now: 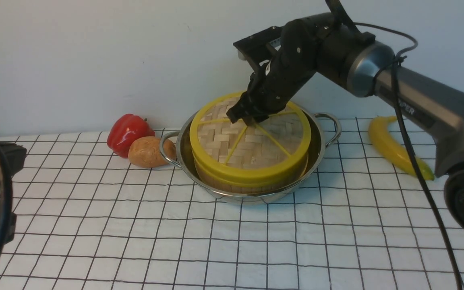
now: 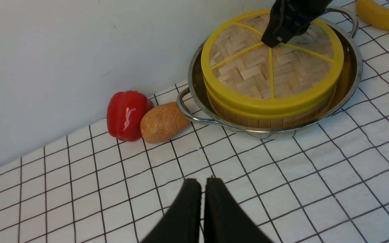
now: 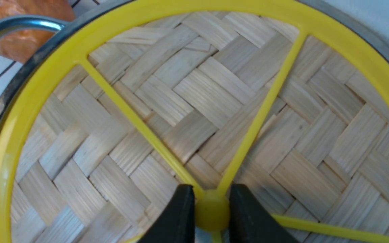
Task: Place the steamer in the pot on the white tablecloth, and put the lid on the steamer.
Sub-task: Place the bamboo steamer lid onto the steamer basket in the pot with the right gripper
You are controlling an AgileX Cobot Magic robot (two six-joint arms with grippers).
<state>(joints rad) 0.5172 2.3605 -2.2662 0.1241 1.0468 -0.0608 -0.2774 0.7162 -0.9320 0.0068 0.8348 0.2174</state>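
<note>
- Right gripper (image 3: 211,199) is clamping the central hub (image 3: 212,215) of the lid (image 1: 252,141) between its two fingers; its arm is reaching in from the right.
- The lid is lying flat on the steamer (image 1: 248,183), with the rims appearing aligned; the steamer is sitting inside the pot (image 1: 324,141), which is resting on the white tablecloth (image 1: 175,241).
- Left gripper (image 2: 203,192) is hanging high over the cloth, well apart from the pot; its fingers are pressed together and holding nothing.
- Judgement: both placements are looking complete; release and withdrawal are remaining.
- Risk: rising before the fingers are parting fully would be dragging or tilting the lid off the steamer; the small hub is offering little clearance.
- Risk: a sideways retreat could be pushing the steamer against the pot wall, or sliding the pot into the potato (image 1: 148,152) and red pepper (image 1: 128,133) just beside its left handle; the banana (image 1: 393,149) is lying apart on the right.
</note>
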